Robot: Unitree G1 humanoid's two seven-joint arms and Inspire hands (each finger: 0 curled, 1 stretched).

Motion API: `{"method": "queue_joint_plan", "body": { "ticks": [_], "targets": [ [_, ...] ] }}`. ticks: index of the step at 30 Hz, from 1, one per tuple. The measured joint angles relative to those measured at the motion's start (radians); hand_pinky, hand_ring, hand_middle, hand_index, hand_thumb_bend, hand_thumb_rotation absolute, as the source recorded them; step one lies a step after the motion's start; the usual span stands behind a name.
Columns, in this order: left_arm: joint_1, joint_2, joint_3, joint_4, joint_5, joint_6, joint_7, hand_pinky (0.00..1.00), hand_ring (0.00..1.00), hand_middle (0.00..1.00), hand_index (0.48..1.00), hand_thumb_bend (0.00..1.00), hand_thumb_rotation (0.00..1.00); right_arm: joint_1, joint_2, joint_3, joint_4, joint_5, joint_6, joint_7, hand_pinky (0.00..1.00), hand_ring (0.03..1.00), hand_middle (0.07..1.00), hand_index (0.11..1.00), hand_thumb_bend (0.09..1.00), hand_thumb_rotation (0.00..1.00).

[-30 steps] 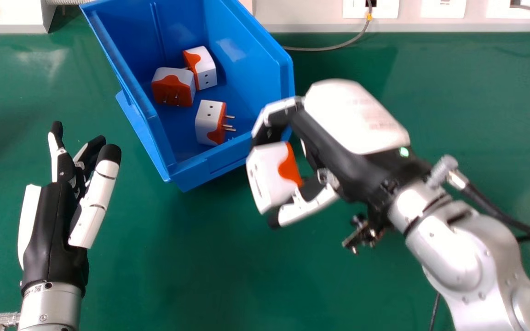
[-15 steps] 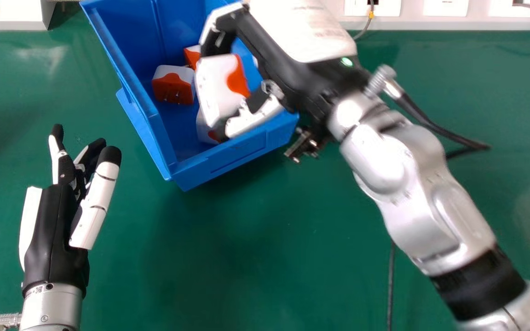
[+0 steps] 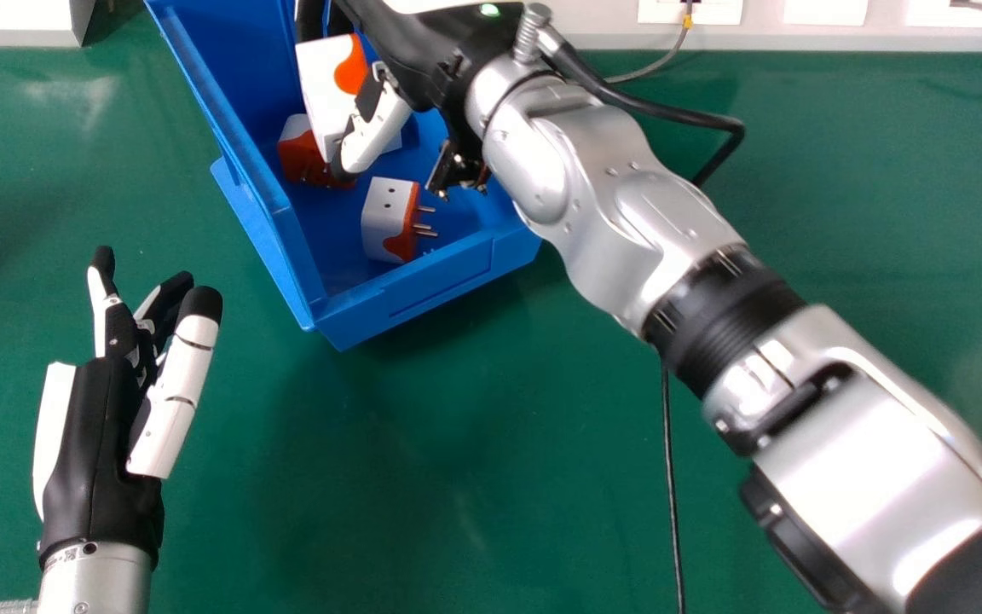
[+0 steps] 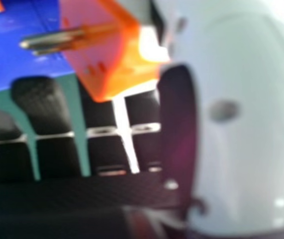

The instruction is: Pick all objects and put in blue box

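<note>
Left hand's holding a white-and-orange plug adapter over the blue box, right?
Not the left hand, which is empty; the head view shows the right hand holding the white-and-orange plug adapter over the blue box.

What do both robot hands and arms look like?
Left hand: black with white panels, black fingertips, silver wrist with a printed code. Right hand: black and white, with a green light; its silver forearm has a ribbed black band, and a black cable runs from a metal connector.
</note>
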Motion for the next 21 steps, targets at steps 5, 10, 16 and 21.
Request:
{"method": "queue_joint_plan", "body": {
  "ticks": [5, 10, 16, 21],
  "targets": [
    [0.013, -0.009, -0.002, -0.01, -0.001, 0.0, 0.0, 0.86, 0.92, 0.91, 0.954, 0.58, 0.8, -0.08, 0.041, 0.039, 0.154, -0.014, 0.004, -0.049, 0.17, 0.221, 0.437, 0.49, 0.519, 0.0],
    [0.018, -0.015, -0.003, -0.021, -0.002, 0.0, -0.002, 0.86, 0.92, 0.92, 0.954, 0.58, 0.8, -0.119, 0.068, 0.075, 0.225, -0.017, 0.038, -0.073, 0.18, 0.216, 0.428, 0.488, 0.522, 0.0],
    [0.022, -0.017, -0.006, -0.029, -0.001, 0.0, -0.001, 0.86, 0.92, 0.92, 0.952, 0.58, 0.8, -0.12, 0.086, 0.096, 0.25, -0.014, 0.051, -0.077, 0.14, 0.177, 0.452, 0.483, 0.527, 0.0],
    [0.03, -0.025, -0.014, -0.037, 0.0, 0.0, 0.0, 0.86, 0.92, 0.92, 0.95, 0.57, 0.79, -0.12, 0.085, 0.099, 0.262, -0.013, 0.051, -0.075, 0.2, 0.225, 0.463, 0.484, 0.528, 0.0]
  ]
}}
